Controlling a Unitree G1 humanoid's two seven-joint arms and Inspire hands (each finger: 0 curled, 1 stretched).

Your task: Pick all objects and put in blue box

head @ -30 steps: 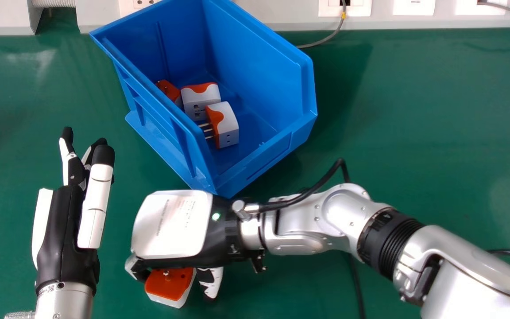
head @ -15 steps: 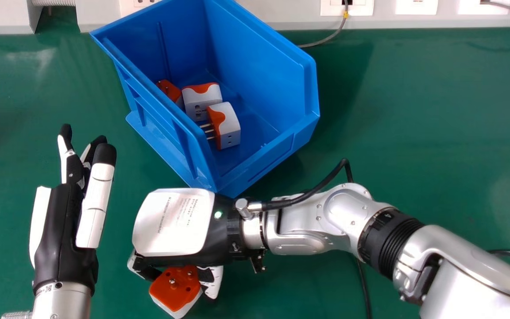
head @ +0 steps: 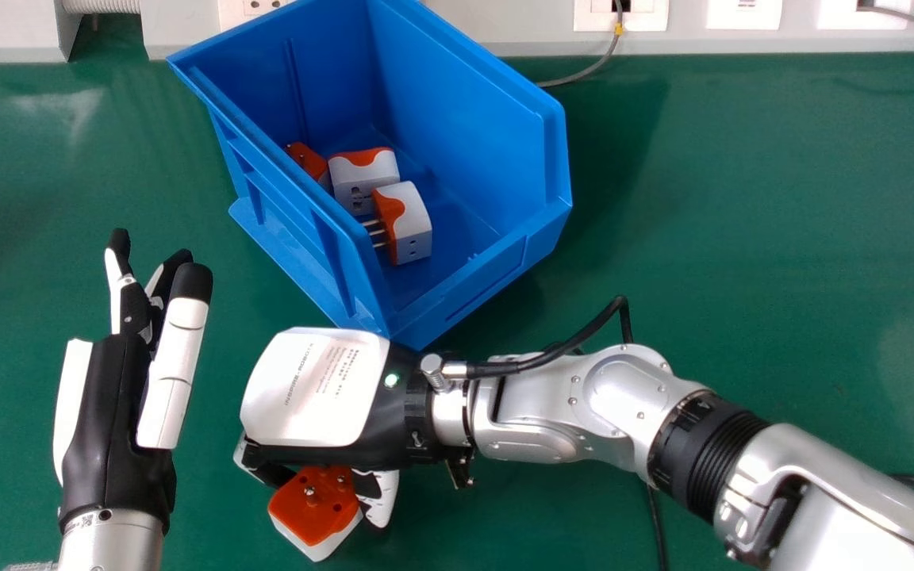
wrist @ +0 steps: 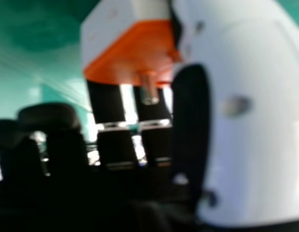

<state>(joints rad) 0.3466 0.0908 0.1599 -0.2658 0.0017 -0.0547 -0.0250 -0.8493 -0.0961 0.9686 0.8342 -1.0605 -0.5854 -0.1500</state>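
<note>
The robot's right hand, black and white, has its fingers and thumb closed around a blocky white plug adapter with an orange face and metal pins, which juts out at the hand's six o'clock. Whether the adapter touches the smooth green tabletop cannot be told. The black and white left hand, at nine o'clock from the right one, is open, its fingers straight. Toward twelve o'clock sits the open-topped blue plastic box, holding three orange-and-white plug adapters; the nearest points its pins toward nine o'clock.
</note>
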